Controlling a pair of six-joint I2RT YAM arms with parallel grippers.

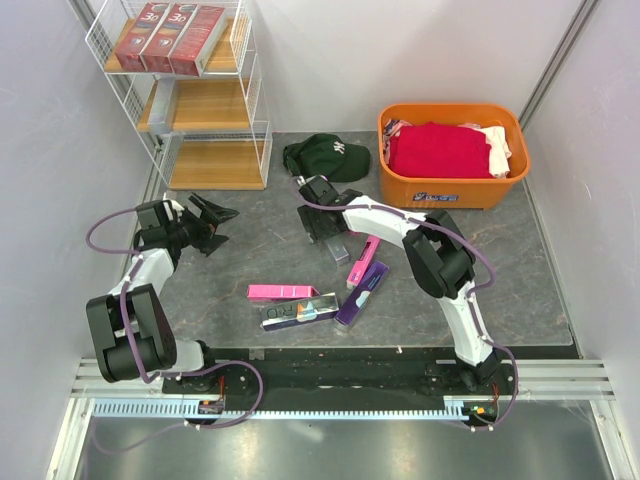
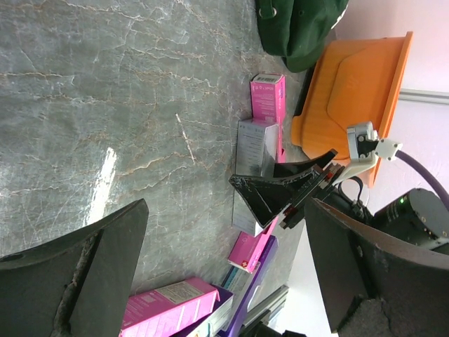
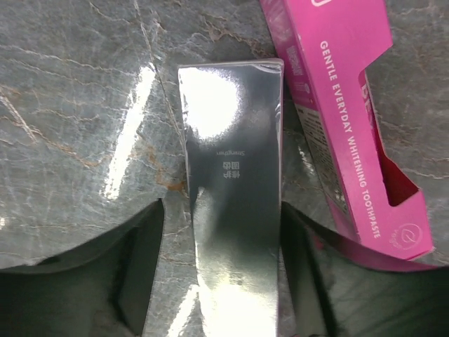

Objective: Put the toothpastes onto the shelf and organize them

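We fear the right claw (image 3: 222, 208), half-open astride the silver toothpaste (image 3: 231, 140) and holding nothing, may snag the neighbouring pink box (image 3: 337, 91).

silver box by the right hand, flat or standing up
Lying flat: the silver box shows its broad face upward on the table, between the fingers of the right hand.

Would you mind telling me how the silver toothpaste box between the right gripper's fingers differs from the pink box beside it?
The silver box is mirror-shiny with tiny print; the pink box is matte with bold white lettering. The silver box lies between the open fingers of the right gripper; the pink box lies outside them, at an angle. Both are long cartons flat on the table.
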